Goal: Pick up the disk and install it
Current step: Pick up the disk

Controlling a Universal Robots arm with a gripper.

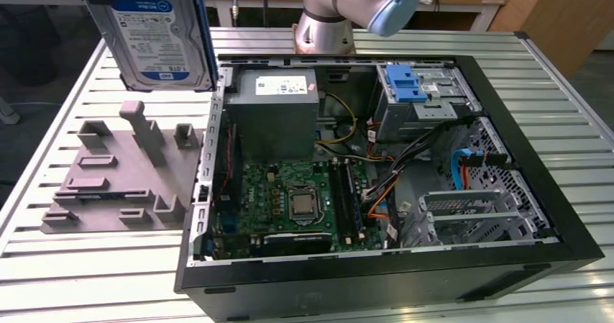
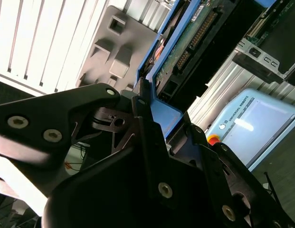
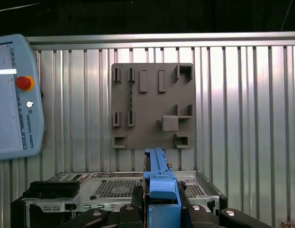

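Second wrist view: tool point(image 2: 154, 111) clamped on disk point(image 2: 187, 42) at blue rail point(image 2: 160, 47); disk raised, grey fixture point(image 2: 114, 50) below.

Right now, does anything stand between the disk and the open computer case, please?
Nothing visible does: the gripper holds the disk aloft at the exterior view's left of the computer case, which lies open.

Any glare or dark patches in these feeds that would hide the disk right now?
Exterior view: the light is even, the disk shows plainly, and the case is shaded inside. Second wrist view: the slatted table glares white and the gripper is dark. First wrist view: there is a bright streak on the pendant.
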